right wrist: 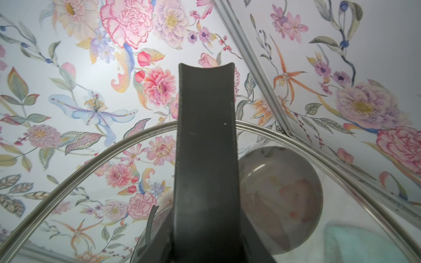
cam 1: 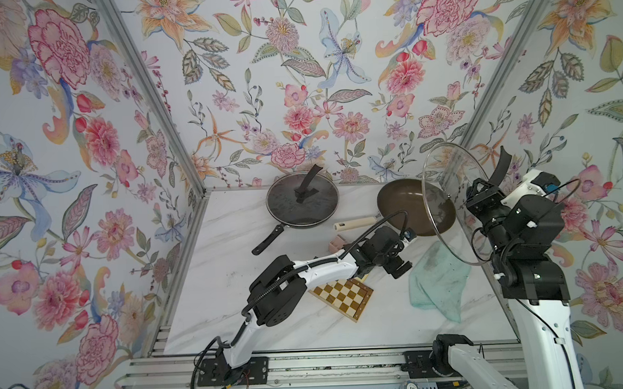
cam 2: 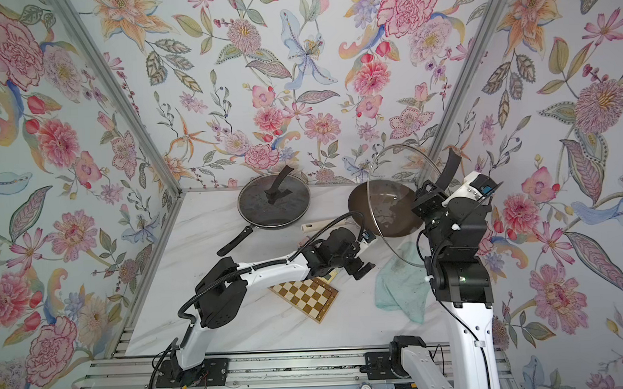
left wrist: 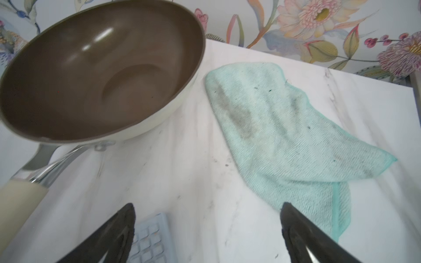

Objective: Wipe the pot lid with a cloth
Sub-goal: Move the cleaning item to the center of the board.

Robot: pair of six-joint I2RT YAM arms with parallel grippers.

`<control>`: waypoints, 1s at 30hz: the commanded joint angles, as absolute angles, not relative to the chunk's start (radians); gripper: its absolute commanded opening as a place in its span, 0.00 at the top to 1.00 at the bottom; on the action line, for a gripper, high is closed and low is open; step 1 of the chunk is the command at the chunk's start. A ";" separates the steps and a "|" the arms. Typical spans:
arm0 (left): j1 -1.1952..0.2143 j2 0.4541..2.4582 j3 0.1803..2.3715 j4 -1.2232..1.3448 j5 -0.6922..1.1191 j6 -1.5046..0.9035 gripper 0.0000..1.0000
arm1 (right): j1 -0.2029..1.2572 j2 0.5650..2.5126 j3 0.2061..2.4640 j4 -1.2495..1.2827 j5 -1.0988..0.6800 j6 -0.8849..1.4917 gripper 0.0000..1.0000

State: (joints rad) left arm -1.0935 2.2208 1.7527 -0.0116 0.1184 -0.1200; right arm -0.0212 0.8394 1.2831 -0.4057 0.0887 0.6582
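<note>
Two items count: pot lid (cam 1: 451,204) & cloth (cam 1: 438,283). Lid is held clear of the tabletop (cam 1: 235,312) at the right side, tipped nearly on edge, close to the brown wok (cam 1: 397,199) and the cloth's far end. Right gripper (cam 1: 483,193) has its jaws closed on the lid's black strap handle (cam 1: 500,167). Left gripper (left wrist: 208,211) hangs low just beside the cloth, jaws spread wide, nothing in them. Cloth lies on the tabletop betw. the checkered board (cam 1: 345,297) and the right arm, mostly flat, one end folded over, grey smudges on it.

Handling, my guess: lid is glass w/ a metal rim, so stiff, slick, breakable, and prob. prone to swing on that single handle grip if pushed hard. Cloth is soft, light, limp & will bunch. Pinch the folded end or an edge, not the flat middle, and gather enough for a pad.

Views: left wrist cam gives the cloth's weave, stains, hem, plus a pale blue gridded item (left wrist: 150,236) betw. the jaws, which I can't find in the top views. Right wrist cam shows handle and rim arc close up, cloth only as a blur through glass, and the jaws at the bottom. Only the top views show the lid's tilt and the whole black pan (cam 1: 269,238) w/ its own cover at the back.
</note>
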 commanded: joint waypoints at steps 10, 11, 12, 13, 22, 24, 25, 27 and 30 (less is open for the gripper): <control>-1.217 2.492 1.989 0.079 -0.082 -0.225 0.01 | -0.021 0.699 1.403 -0.499 -0.152 0.637 0.98; -1.222 2.503 1.993 0.086 -0.096 -0.232 0.02 | -0.021 0.696 1.403 -0.506 -0.157 0.638 0.98; -1.226 2.513 1.993 0.097 -0.107 -0.237 0.03 | -0.020 0.693 1.403 -0.517 -0.164 0.640 0.98; -1.230 2.525 1.993 0.104 -0.110 -0.239 0.04 | -0.020 0.690 1.402 -0.527 -0.172 0.641 0.98; -1.262 2.608 2.039 -0.007 -0.190 -0.254 0.26 | -0.021 0.675 1.401 -0.561 -0.184 0.617 0.98; -1.264 2.616 2.046 -0.041 -0.217 -0.265 0.37 | -0.021 0.677 1.399 -0.560 -0.184 0.612 0.98; -1.264 2.615 2.043 -0.053 -0.234 -0.272 0.44 | -0.020 0.679 1.397 -0.561 -0.182 0.611 0.98; -1.264 2.607 2.030 -0.066 -0.265 -0.281 0.59 | -0.021 0.679 1.393 -0.560 -0.179 0.606 0.98; -1.263 2.577 1.999 -0.074 -0.292 -0.286 0.77 | -0.020 0.682 1.385 -0.561 -0.167 0.604 0.99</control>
